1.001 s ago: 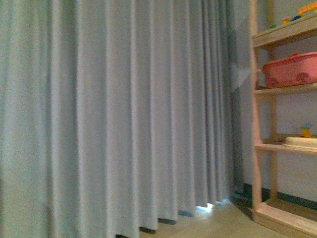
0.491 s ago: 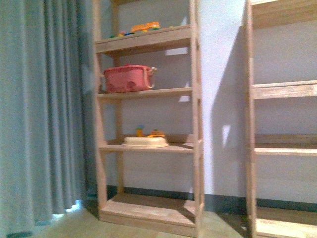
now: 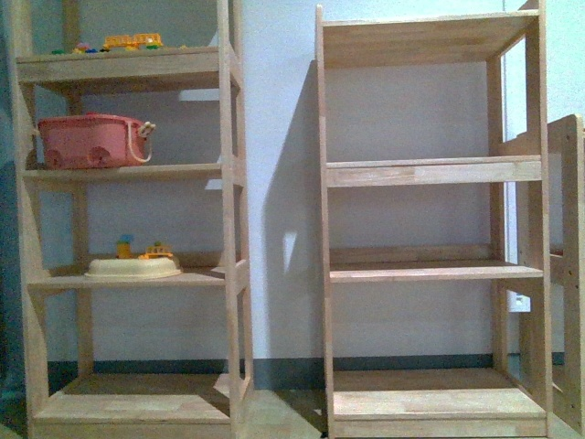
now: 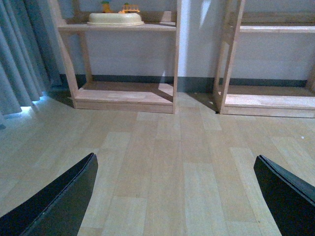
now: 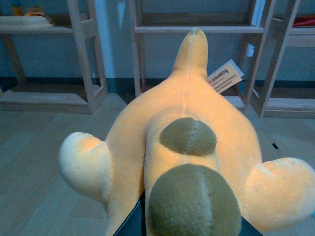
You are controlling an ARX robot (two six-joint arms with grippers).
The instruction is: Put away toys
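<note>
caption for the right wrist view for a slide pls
Right wrist view: orange-yellow plush toy with its pale tag fills the frame, with wooden shelves and plank floor behind.

I see the 1 o'clock rack point(image 3: 430, 272) open-shelved; pink basket point(image 3: 91, 142) and cream tray point(image 3: 132, 268) occupy the 10 o'clock rack point(image 3: 183, 172).

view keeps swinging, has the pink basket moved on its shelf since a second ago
No. The pink basket sits on the same board of the left shelf unit; the camera turned right.
</note>
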